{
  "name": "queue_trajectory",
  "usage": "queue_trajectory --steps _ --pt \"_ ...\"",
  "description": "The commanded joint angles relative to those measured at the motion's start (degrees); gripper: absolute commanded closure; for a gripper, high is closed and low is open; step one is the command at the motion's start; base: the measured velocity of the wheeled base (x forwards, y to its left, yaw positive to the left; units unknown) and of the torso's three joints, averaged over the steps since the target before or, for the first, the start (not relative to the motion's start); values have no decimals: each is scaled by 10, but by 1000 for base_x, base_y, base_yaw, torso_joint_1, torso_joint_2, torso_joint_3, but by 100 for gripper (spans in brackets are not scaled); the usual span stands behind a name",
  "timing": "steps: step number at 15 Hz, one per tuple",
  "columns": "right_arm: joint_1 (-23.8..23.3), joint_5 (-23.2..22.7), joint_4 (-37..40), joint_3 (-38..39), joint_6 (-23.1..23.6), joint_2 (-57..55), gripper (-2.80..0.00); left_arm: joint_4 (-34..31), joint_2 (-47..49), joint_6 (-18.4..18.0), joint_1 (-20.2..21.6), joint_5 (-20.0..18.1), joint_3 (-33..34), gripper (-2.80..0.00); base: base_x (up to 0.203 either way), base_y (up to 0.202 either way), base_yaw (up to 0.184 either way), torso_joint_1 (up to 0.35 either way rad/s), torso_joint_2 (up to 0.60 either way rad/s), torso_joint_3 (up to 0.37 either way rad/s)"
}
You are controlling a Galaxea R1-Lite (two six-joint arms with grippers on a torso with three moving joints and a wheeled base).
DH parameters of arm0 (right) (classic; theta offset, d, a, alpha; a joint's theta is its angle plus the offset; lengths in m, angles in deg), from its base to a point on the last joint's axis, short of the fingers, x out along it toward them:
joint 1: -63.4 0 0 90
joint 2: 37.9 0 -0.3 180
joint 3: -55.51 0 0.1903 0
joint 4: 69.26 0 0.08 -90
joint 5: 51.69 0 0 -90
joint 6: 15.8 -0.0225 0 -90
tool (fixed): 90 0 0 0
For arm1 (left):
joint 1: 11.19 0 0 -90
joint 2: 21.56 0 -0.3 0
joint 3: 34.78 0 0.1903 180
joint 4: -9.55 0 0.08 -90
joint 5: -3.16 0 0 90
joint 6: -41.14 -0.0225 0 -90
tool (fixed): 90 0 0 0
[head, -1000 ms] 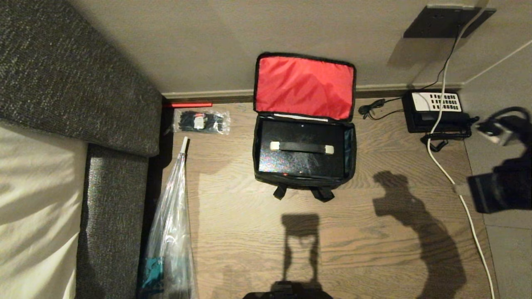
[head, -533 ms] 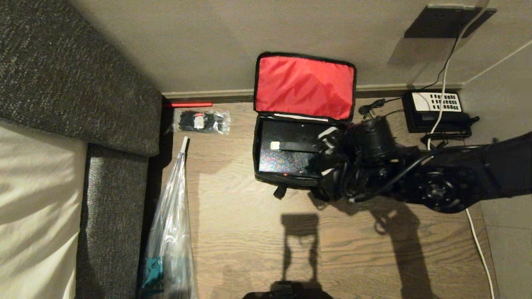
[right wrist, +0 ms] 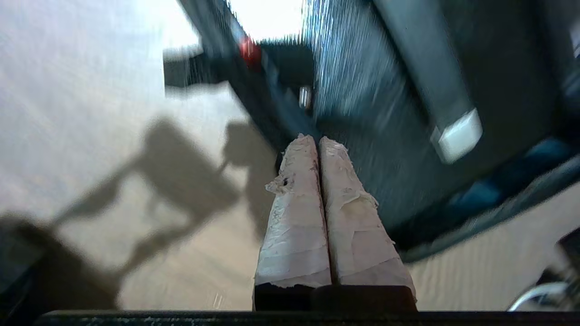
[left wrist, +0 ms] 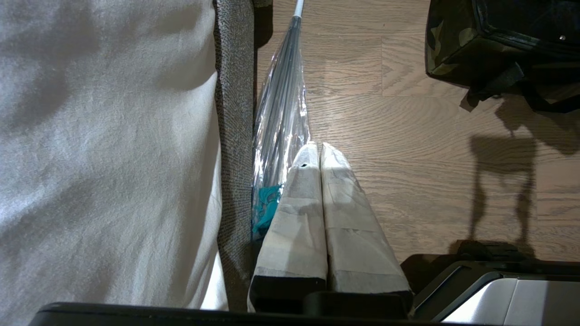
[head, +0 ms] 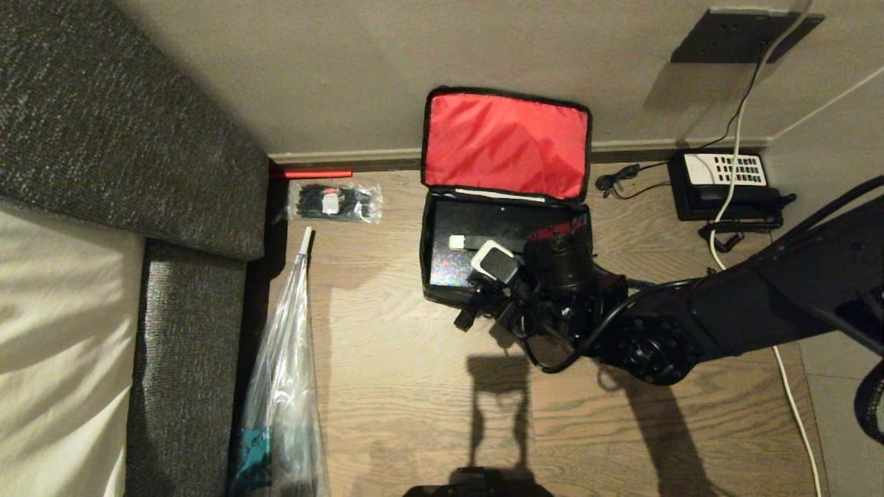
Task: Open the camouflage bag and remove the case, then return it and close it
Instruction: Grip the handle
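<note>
Wooden floor runs from the grey sofa [head: 138, 138] on my left to the wall ahead, and the camouflage bag [head: 442, 293] sits on it against the skirting, its red-lined lid [head: 507, 141] thrown back against the wall. Inside lies the case [head: 483, 221], flat and black, one pale end of its strap handle [head: 457, 242] showing past my wrist. My right gripper [right wrist: 318, 140] hangs over the bag's near edge with its jaws pressed together and nothing between them; the wrist view is smeared, so I can't be sure how close the tips are to the case. My left gripper [left wrist: 316, 149] is parked high beside the sofa and a clear plastic sleeve [left wrist: 281, 104], jaws likewise together and empty. Judging by the open lid and the case lying inside, I'm at the removal step. Next I'd need to part the right jaws, line them across the handle and close on it before lifting.
</note>
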Motion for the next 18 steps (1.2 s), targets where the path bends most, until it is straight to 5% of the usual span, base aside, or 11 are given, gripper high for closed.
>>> queue_trajectory --steps 1,3,4,9,13,18 --pt "5 -5 -45 21 13 -10 0 0 0 0 0 0 0 0 0 0 0 0 0 0" --pt "4 -9 -38 33 3 -5 0 0 0 0 0 0 0 0 0 0 0 0 0 0" --pt "2 -11 -36 33 4 -2 -280 0 0 0 0 0 0 0 0 0 0 0 0 0" --pt "2 21 -45 26 17 -18 -280 0 0 0 0 0 0 0 0 0 0 0 0 0" --pt "2 22 -142 41 42 -31 -280 0 0 0 0 0 0 0 0 0 0 0 0 0" --pt "-2 58 -241 52 318 -29 -280 0 0 0 0 0 0 0 0 0 0 0 0 0"
